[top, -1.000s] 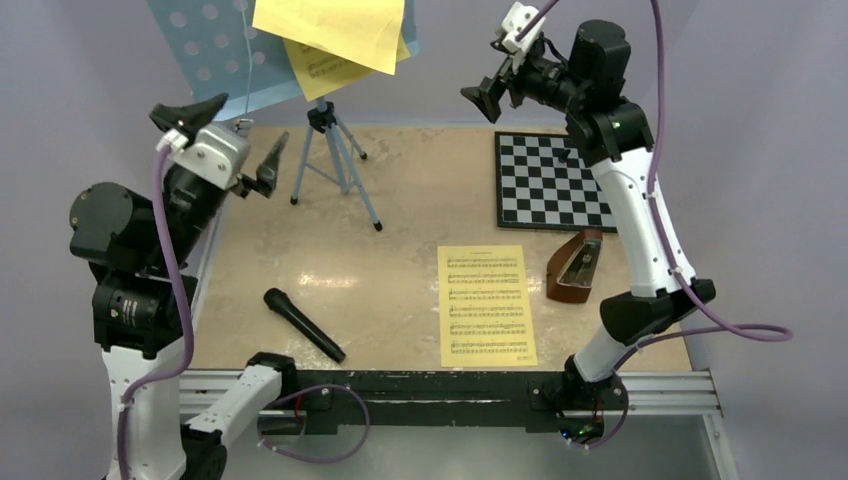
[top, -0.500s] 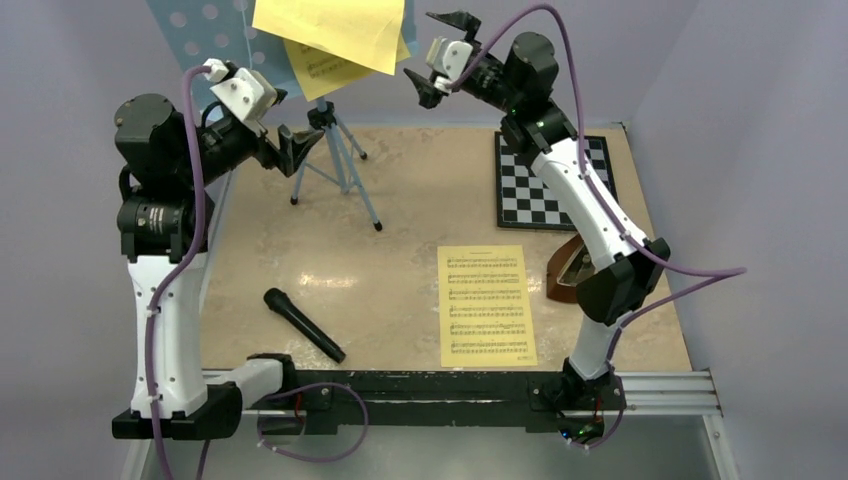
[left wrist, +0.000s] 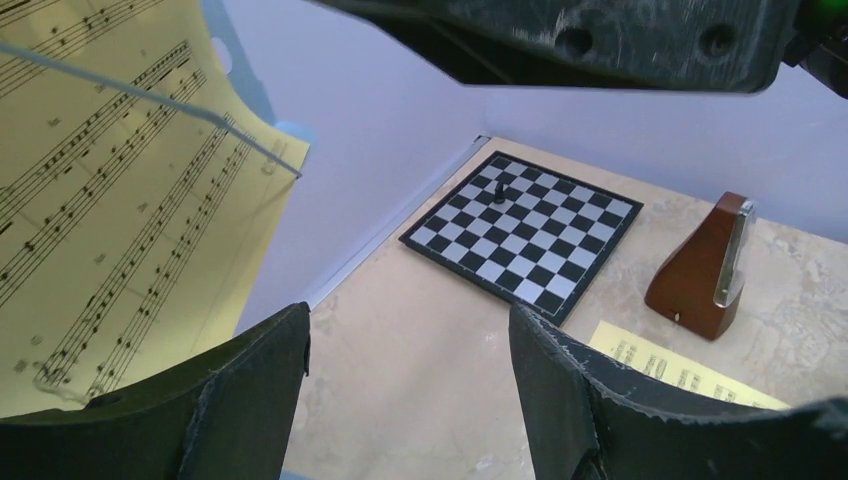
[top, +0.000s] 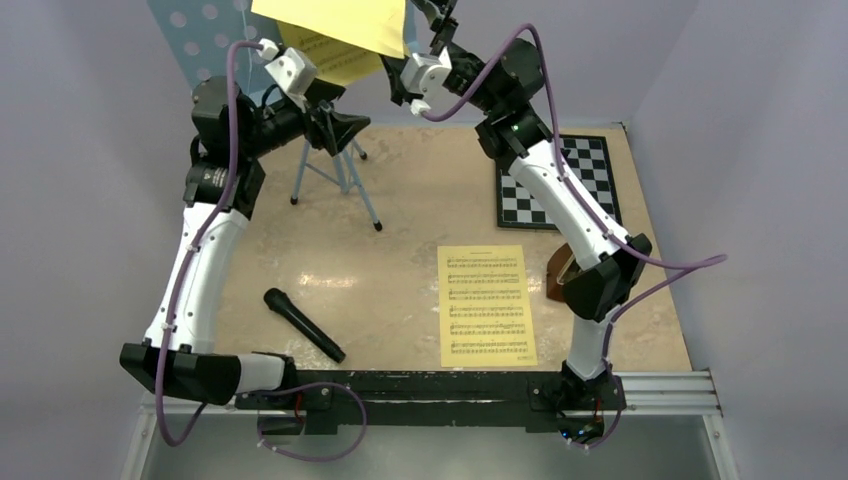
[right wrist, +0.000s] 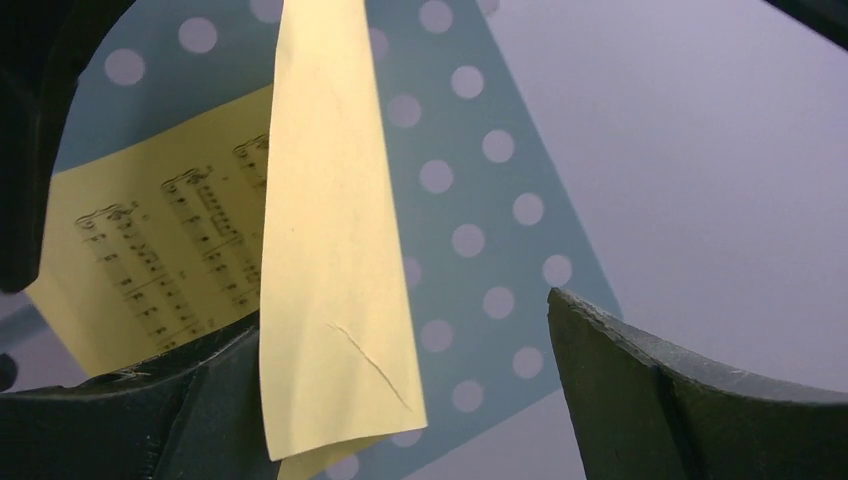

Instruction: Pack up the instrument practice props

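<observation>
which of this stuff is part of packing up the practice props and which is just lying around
To pack: brown metronome, yellow sheet-music page on the table, yellow sheet-music pages on the stand, light-blue music stand.
Lying about: chessboard, dark chess piece on it, black microphone.

To me the sheet-music pages [right wrist: 320,250] looked like matt yellow paper — the metronome [left wrist: 700,270] glossy brown, the worktop [top: 400,230] mottled with a faint sheen, the left end effector [left wrist: 408,335] rough matt black.

Likely a lab test cell, plain walls [top: 60,150], beige tabletop [top: 400,260]
</observation>
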Controlling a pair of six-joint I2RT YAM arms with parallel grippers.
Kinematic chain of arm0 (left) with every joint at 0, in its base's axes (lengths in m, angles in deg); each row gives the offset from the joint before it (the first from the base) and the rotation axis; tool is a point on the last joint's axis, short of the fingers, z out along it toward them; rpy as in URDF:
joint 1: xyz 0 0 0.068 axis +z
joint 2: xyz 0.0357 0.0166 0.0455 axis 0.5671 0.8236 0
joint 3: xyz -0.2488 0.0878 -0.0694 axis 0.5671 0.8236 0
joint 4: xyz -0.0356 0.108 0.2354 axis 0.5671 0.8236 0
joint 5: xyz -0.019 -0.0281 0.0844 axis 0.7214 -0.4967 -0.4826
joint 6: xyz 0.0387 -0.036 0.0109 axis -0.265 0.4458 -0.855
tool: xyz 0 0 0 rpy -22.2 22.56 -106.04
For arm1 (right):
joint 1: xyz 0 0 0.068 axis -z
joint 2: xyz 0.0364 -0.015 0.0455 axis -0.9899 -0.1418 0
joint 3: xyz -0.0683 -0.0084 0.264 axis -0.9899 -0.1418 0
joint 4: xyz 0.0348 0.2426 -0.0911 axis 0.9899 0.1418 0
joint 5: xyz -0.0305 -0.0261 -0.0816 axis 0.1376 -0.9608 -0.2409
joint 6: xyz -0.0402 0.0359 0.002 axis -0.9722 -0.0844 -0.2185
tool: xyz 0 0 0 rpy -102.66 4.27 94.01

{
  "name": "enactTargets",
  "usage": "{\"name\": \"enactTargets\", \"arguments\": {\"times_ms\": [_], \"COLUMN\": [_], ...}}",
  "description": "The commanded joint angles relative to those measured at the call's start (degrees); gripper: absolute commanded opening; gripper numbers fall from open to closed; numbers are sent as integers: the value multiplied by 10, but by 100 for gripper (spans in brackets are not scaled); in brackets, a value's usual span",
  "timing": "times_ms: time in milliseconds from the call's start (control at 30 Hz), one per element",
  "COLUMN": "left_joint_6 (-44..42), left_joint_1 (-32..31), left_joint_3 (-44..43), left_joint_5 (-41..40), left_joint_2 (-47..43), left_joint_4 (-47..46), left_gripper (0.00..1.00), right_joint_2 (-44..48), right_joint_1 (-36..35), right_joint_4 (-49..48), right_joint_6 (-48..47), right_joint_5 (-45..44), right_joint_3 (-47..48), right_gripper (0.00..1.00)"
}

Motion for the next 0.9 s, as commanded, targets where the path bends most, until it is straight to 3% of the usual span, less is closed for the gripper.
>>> {"name": "enactTargets", "arguments": {"times_ms": [0,67,233,367,533,733,867], "left_joint_6": [57,73,111,132,134,124,108], "left_joint_1": [-27,-38,-52,-64,-79,-90,-96], "left_joint_3": [22,26,20,13,-3,-57,-99], "left_joint_5": [-52,-87,-136,-150,-175,-183,-182], "left_joint_2": [5,15,54,80,97,125,145], "left_joint_4": [-149,-184,-252,-299,-332,-338,-332], "left_gripper": [76,78,85,85,85,84,82], "right_joint_2": [-3,-9,-18,-22,-27,-36,-39], "right_joint_1": [-2,-2,-2,-3,-2,2,7], "right_joint_4": [-36,-49,-45,-39,-40,-35,-42], "right_joint_6": [-36,-43,-42,-42,-42,-36,-22], "right_joint_5": [2,0,2,5,2,-4,-9], "right_joint_3": [55,53,61,66,71,85,89], "right_gripper": [84,71,62,42,33,12,9]}}
